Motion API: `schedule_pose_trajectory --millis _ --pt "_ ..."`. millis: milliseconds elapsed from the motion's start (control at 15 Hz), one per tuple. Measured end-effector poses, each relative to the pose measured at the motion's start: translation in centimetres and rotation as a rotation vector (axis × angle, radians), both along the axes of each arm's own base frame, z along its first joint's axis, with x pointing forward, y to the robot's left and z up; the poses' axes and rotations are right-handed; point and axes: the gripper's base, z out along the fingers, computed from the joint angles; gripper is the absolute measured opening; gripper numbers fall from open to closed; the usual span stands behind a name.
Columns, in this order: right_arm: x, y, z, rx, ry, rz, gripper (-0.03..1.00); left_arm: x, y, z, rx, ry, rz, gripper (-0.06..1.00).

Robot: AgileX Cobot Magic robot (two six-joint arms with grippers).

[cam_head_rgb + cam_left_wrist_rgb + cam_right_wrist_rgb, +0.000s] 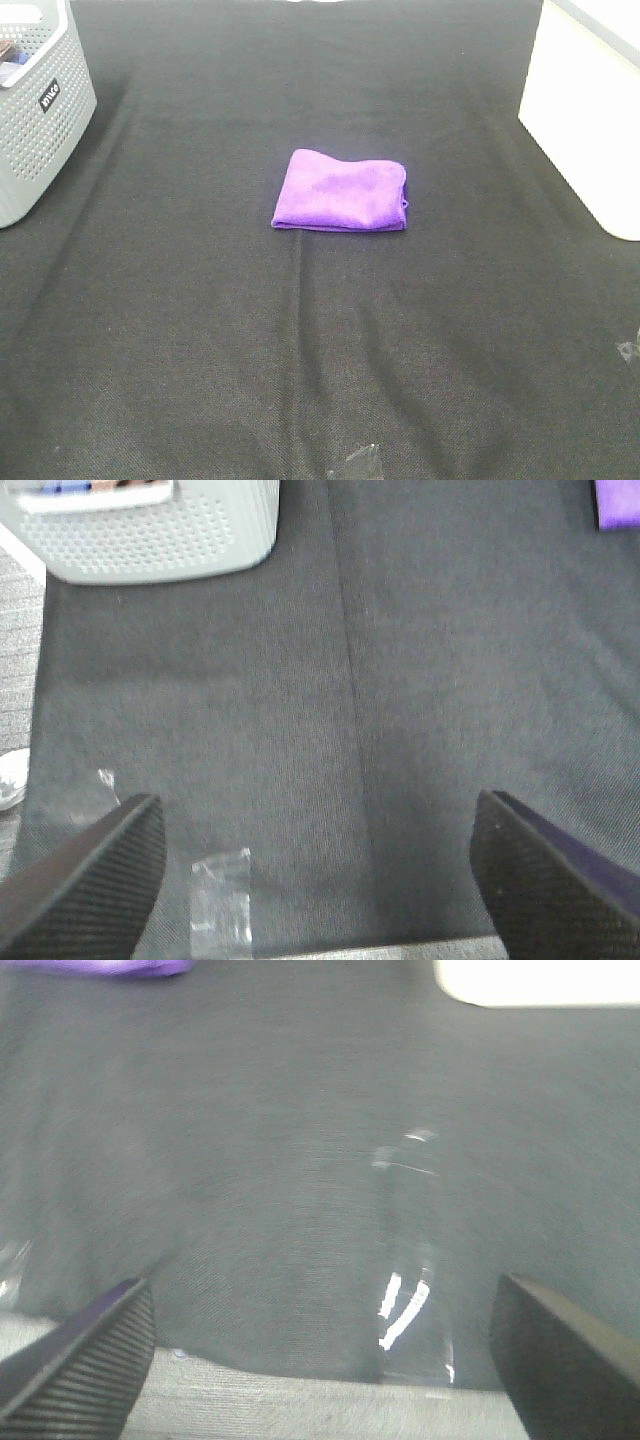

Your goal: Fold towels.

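Observation:
The purple towel (341,191) lies folded into a small rectangle in the middle of the black table cloth. Neither gripper shows in the exterior high view. In the left wrist view my left gripper (318,880) is open and empty above bare cloth near the table's front edge, and a corner of the towel (618,504) shows far from it. In the right wrist view my right gripper (330,1360) is open and empty, with an edge of the towel (100,966) far from it.
A grey perforated basket (38,105) stands at the back left and also shows in the left wrist view (150,535). A white box (590,110) stands at the back right. Strips of clear tape (222,890) lie on the cloth near the front edge.

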Motion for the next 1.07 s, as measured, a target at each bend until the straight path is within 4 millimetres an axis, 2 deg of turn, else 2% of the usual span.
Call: schedule_pose_trajectory --millis 133,400,667,1067 --pt "-1.5 0.2 0.1 -0.013 -0.087 0.037 0.87 -1.1 -0.1 -1.7 -0.007 -0.027 0.001 0.78" --pt "-4.6 0.2 -0.4 -0.055 -0.242 0.028 0.87 -3.2 -0.3 -3.5 -0.008 -0.103 0.003 0.78" --pt "-3.9 0.0 -3.1 -0.076 -0.134 0.02 0.87 -6.5 -0.5 -3.7 0.006 -0.292 0.002 0.78" --pt "-3.3 -0.4 -3.3 -0.069 -0.171 -0.029 0.87 -6.6 -0.5 -3.9 -0.025 -0.294 0.026 0.78"
